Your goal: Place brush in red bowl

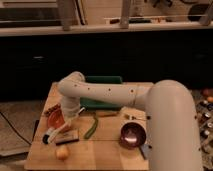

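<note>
The red bowl (55, 119) sits at the left of the wooden table. My gripper (69, 121) hangs down from the white arm at the bowl's right rim, partly covering it. The brush's white handle (51, 134) slants out below the gripper, over the bowl's front edge, toward the table's front left. Its black bristle head is at the handle's front-left end. I cannot tell whether the gripper holds the brush.
A tan-and-dark block (68, 137) lies just in front of the bowl, with a yellow round object (61, 152) nearer the front edge. A green pod (91, 126), a copper metal bowl (132, 135), a blue-grey sponge (143, 149) and a green tray (102, 95) are further right.
</note>
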Action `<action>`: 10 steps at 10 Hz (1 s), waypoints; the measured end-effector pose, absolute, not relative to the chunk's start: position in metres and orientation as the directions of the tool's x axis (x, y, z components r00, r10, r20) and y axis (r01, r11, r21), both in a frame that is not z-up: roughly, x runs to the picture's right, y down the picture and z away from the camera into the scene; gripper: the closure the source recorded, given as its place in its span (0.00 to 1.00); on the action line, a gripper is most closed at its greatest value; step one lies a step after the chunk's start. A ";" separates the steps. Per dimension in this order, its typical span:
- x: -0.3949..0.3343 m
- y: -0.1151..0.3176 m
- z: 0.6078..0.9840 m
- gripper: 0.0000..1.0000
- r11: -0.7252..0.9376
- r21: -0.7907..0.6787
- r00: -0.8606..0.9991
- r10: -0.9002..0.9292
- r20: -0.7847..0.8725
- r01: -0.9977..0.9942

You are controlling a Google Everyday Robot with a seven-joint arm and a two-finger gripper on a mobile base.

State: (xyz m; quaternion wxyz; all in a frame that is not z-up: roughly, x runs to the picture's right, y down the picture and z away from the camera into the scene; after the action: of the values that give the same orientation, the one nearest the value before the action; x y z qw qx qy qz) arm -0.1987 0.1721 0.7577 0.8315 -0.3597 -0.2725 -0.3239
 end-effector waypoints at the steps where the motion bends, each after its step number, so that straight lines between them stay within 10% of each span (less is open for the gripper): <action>1: -0.204 0.166 0.761 1.00 0.521 -0.416 0.632 -0.355 0.689 0.746; 10: -0.231 0.142 0.788 1.00 0.519 -0.343 0.582 -0.417 0.698 0.783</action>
State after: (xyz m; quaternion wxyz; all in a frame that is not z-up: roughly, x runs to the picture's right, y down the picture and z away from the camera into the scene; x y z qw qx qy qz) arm -0.2307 0.1425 0.7877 0.8262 -0.3295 -0.2775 -0.3630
